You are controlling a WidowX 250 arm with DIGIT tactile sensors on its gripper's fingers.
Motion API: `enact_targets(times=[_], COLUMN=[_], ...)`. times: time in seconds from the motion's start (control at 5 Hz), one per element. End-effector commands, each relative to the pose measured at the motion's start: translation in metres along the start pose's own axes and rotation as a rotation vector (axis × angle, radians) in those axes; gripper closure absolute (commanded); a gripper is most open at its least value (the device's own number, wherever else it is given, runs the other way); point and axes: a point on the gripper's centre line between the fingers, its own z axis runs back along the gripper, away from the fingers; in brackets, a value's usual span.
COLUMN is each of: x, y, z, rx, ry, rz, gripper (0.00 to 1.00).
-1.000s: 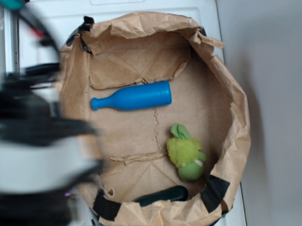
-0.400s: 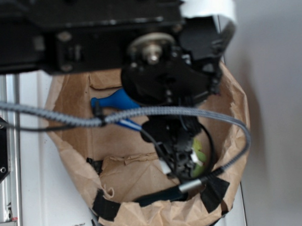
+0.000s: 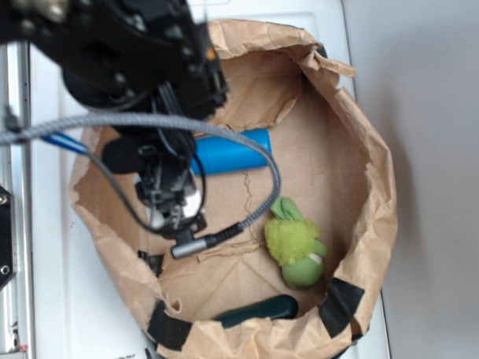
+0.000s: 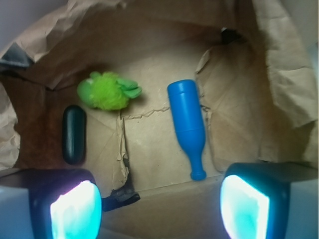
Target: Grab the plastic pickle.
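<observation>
Hovering over the left part of a brown paper bag (image 3: 364, 144), apart from everything inside: the tool (image 3: 176, 217), black, with a grey braided cable (image 3: 143, 120) looping past it. Fingers (image 4: 72, 211) spread wide in the wrist view, 1 glowing pad at each lower corner, nothing between them.

Lying on the bag's floor, 3 things:

- The pickle (image 4: 74, 134), dark green, smooth and glossy, along the crumpled wall at the left of the wrist view. In the exterior view (image 3: 260, 309), low in the bag, partly hidden behind the folded paper rim.
- A fuzzy lime-green plush toy (image 4: 107, 92), just beside the pickle's far end in the wrist view, no clear contact. In the exterior view (image 3: 295, 244), just above the pickle.
- A bright blue bottle (image 4: 187, 124), well apart from the pickle, narrow neck pointing toward the tool. In the exterior view (image 3: 231, 152), its neck end covered by the arm.

Black tape (image 3: 342, 302) patching the bag's rim near the pickle. Under the bag, a white bench (image 3: 95, 326).
</observation>
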Motion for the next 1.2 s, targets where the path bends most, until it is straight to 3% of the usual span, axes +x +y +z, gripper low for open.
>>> enact_targets(times=[0.0, 0.2, 0.4, 0.8, 1.0], x=[0.005, 0.005, 0.021, 0.012, 0.007], y=[0.005, 0.005, -0.003, -0.008, -0.020], z=[0.008, 0.008, -0.034, -0.074, -0.082], rx=[-0.001, -0.001, 0.050, 0.095, 0.060], ry=[-0.025, -0.025, -0.079, -0.133, -0.123], rz=[0.006, 0.006, 0.007, -0.030, -0.030], gripper=[0.00, 0.00, 0.00, 0.00, 0.00])
